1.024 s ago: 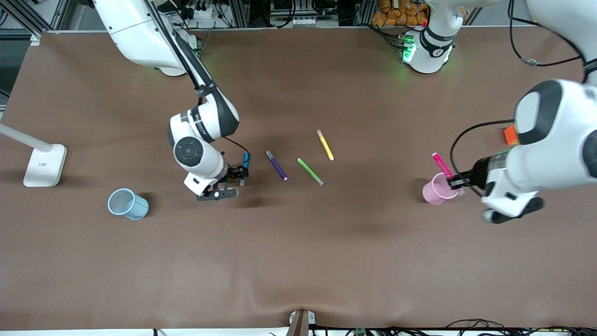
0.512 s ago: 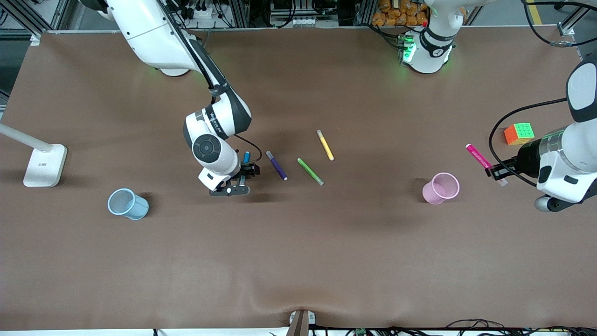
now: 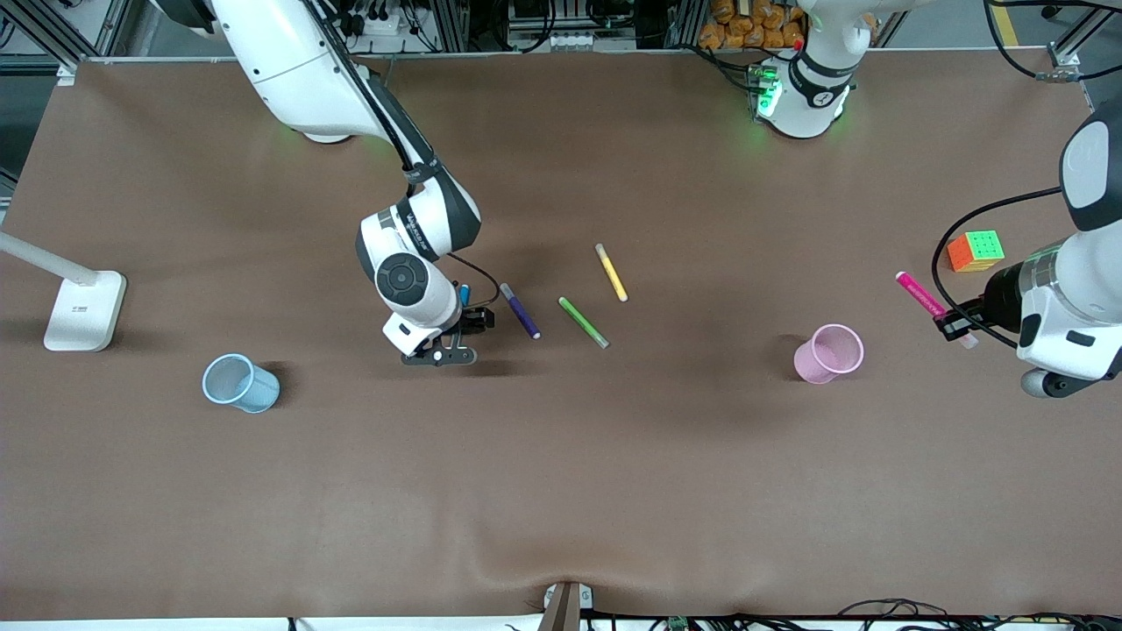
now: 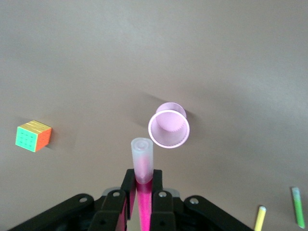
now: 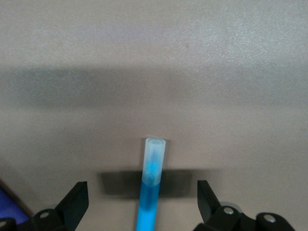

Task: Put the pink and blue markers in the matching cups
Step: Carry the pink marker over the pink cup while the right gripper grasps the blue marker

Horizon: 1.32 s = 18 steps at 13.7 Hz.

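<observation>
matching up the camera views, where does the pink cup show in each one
Front view: light pink round plastic cup stands toward the left arm's end, empty.
Left wrist view: near centre, just past the held pink marker's pale end.
Right wrist view: not in it.
Shared landmark: multicoloured puzzle cube.

blue marker [image 3: 464, 293]: mostly hidden by right arm | pink marker [image 4: 143, 185]: lower end cut off by frame | purple pen [image 5: 10, 211]: only a corner visible

pink marker [image 4: 143, 166] in left tool [image 4: 141, 192]
</observation>
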Tool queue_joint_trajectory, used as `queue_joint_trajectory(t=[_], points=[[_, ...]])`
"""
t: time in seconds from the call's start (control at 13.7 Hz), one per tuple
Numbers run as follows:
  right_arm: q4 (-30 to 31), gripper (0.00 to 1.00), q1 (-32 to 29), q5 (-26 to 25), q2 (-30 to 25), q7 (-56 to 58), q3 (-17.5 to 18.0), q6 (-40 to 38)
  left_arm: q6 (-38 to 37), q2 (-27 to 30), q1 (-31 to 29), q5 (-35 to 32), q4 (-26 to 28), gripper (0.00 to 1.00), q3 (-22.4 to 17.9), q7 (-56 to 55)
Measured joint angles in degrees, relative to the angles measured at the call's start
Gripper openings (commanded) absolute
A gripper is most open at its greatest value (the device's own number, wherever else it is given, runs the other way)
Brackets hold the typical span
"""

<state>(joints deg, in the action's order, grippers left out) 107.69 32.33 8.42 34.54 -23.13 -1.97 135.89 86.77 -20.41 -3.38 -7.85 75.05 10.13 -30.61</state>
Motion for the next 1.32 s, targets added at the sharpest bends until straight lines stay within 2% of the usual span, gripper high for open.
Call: queue_joint_trajectory(t=[0.59,1.02,1.32], points=[[0.0,1.0,0.0,0.0,0.7,0.0,0.0,0.1,-0.4,-1.6,0.3,-1.0,3.0,0.0,0.1,-12.8],[0.0,1.0,0.0,0.0,0.7,0.0,-0.1,0.4,-0.4,-3.9,2.3,-8.0,3.1,0.0,0.4,-22.1],[0.0,1.0,0.0,0.0,0.7,0.0,-0.5,4.7,-0.1,-6.6,4.8,-11.0,3.1,0.0,0.5,-30.1]])
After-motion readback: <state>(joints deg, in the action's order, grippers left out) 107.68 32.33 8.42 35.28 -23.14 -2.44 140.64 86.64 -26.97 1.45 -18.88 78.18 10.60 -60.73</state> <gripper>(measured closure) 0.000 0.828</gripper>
